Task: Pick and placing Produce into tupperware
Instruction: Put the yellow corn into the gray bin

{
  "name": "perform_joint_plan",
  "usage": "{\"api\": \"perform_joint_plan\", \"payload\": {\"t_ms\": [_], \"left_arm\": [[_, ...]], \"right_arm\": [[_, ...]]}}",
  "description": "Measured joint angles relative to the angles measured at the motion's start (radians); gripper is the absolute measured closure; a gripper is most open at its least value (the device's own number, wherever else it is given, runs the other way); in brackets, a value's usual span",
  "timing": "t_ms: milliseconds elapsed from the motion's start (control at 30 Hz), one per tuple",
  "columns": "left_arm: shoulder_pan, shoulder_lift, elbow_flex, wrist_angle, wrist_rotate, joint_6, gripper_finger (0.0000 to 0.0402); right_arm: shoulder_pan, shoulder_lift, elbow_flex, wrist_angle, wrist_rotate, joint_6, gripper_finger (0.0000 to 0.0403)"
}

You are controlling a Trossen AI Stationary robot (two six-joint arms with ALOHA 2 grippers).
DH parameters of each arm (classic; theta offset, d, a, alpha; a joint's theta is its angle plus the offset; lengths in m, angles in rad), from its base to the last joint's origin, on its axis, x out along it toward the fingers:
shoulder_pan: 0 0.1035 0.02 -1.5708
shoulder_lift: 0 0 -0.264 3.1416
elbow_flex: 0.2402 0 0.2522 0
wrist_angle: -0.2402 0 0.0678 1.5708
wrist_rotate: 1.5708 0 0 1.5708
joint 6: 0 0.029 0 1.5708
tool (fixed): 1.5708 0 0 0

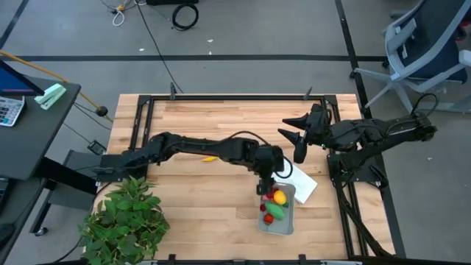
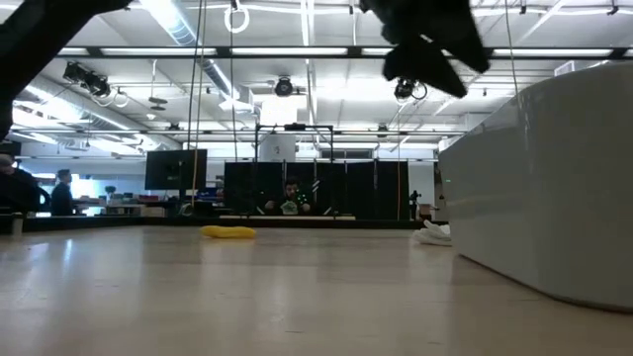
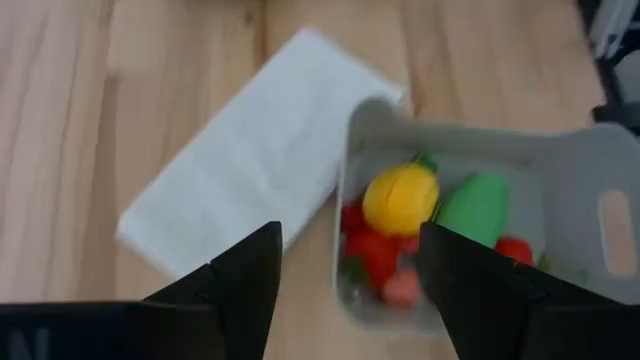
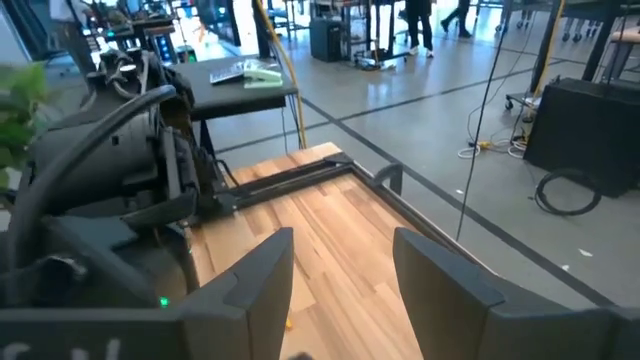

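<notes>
The left gripper (image 1: 266,185) hangs above the tupperware (image 1: 285,221), near the table's (image 1: 221,213) front edge and toward its right side. Its fingers stand apart with nothing between them, as the left wrist view shows: two dark fingers (image 3: 245,285) framing the container's open end.

One piece of produce still lies outside: a thin orange-yellow piece (image 1: 210,157) on the bare wood near the middle of the table, partly under the left arm's forearm. From the left gripper it lies back toward the table's centre and left, well apart from the container. In the low view it shows as a flat yellow strip (image 2: 228,232) lying on its side, its long axis roughly along the table's length. The left arm is the nearer one, I judge, since its own forearm passes just over the piece; the right gripper (image 1: 300,143) waits raised above the right rear part of the table, fingers apart and empty.

The tupperware (image 3: 480,160) holds a yellow lemon-like fruit (image 3: 400,198), a green oval (image 3: 476,208) just beside it, and several small red pieces (image 3: 375,250) crowded toward the near wall. A white cloth (image 3: 250,170) lies flat beside the container, touching or slightly under its corner. A large leafy plant (image 1: 125,217) stands at the table's front left corner.
</notes>
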Motion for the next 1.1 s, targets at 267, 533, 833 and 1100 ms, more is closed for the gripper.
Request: {"api": "perform_joint_plan", "payload": {"t_ms": [267, 533, 833, 1100], "left_arm": [[0.028, 0.002, 0.038, -0.472, -0.002, -0.085, 0.0175], [0.089, 0.004, 0.022, -0.643, -0.137, -0.276, 0.0190], [0.105, 0.002, 0.022, -0.651, -0.198, -0.270, 0.0194], [0.142, -0.067, 0.022, -0.686, -0.209, -0.235, 0.0199]], "right_arm": [[0.000, 0.003, -0.001, 0.002, 0.004, 0.002, 0.0222], [0.000, 0.003, -0.001, 0.000, 0.004, 0.002, 0.0221], [0.000, 0.003, -0.001, 0.000, 0.004, 0.003, 0.0220], [0.000, 0.003, -0.001, 0.000, 0.004, 0.003, 0.0220]]}}
